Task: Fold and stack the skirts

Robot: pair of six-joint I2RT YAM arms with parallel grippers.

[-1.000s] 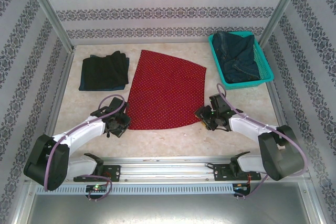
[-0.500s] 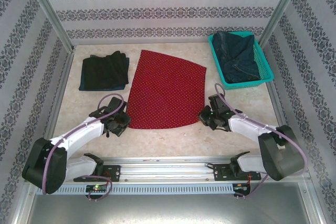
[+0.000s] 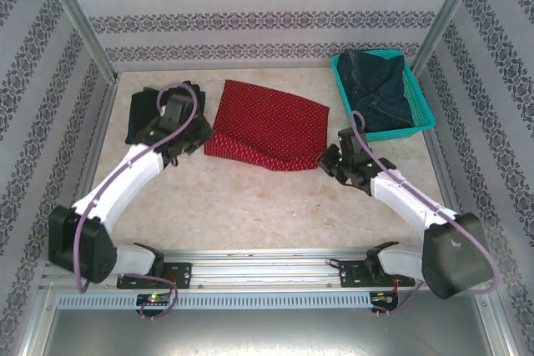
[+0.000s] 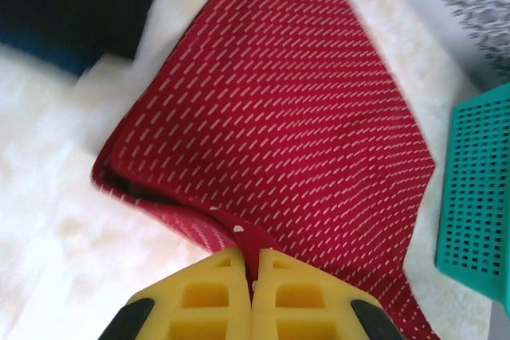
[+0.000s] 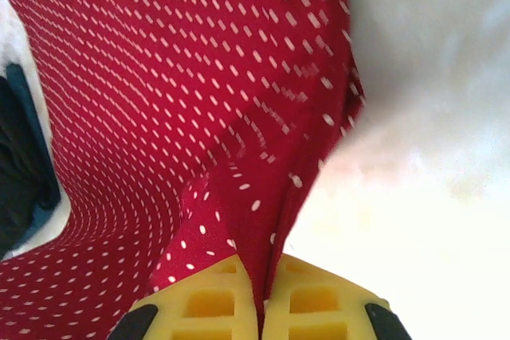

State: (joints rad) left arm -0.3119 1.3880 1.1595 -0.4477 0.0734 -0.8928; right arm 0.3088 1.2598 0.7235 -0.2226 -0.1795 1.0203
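Just left of the teal basket [image 3: 390,133], the red skirt [image 3: 269,125] is being folded in half — the left claw [image 3: 200,142] and right claw [image 3: 327,161] are each pinched shut on one corner, and next, I think, they must lay both corners down evenly and let go.

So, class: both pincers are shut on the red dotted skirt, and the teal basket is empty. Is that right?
Not empty. The left pincer and right pincer are shut on the red dotted skirt, but the top view shows a dark denim skirt in the teal basket.
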